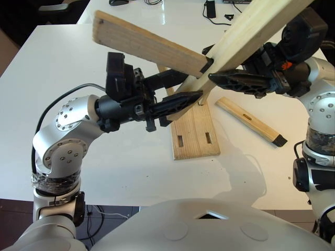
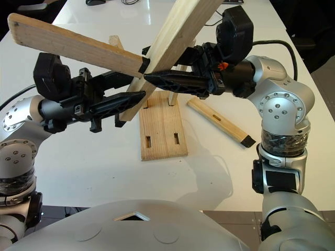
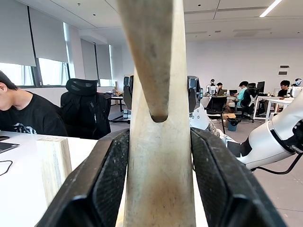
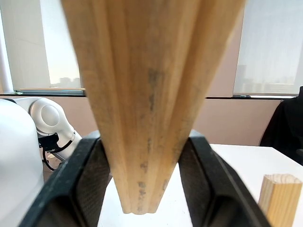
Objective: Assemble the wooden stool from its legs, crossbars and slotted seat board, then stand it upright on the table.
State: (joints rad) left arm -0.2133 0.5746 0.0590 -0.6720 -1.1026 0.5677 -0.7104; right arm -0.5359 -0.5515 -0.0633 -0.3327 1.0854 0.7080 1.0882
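It was an open-plan office. Black swivel chairs (image 3: pixel 84 106) stood by rows of desks, a monitor (image 3: pixel 261 86) sat on a far one, strip lights (image 3: pixel 277 7) ran along the panelled ceiling, roller blinds (image 3: pixel 16 35) covered the tall windows, and a computer mouse (image 1: pixel 119 2) lay on the far white bench (image 1: pixel 178 13).

Bright window and ceiling light casts soft shadows across the table (image 1: pixel 104 172).

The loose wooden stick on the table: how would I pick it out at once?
On the white table lies the flat slotted seat board. Beside it, on the robot's right, lies the stick. Unlike the raised wooden assembly gripped by the left claw and right claw, it lies free, with a black tip.
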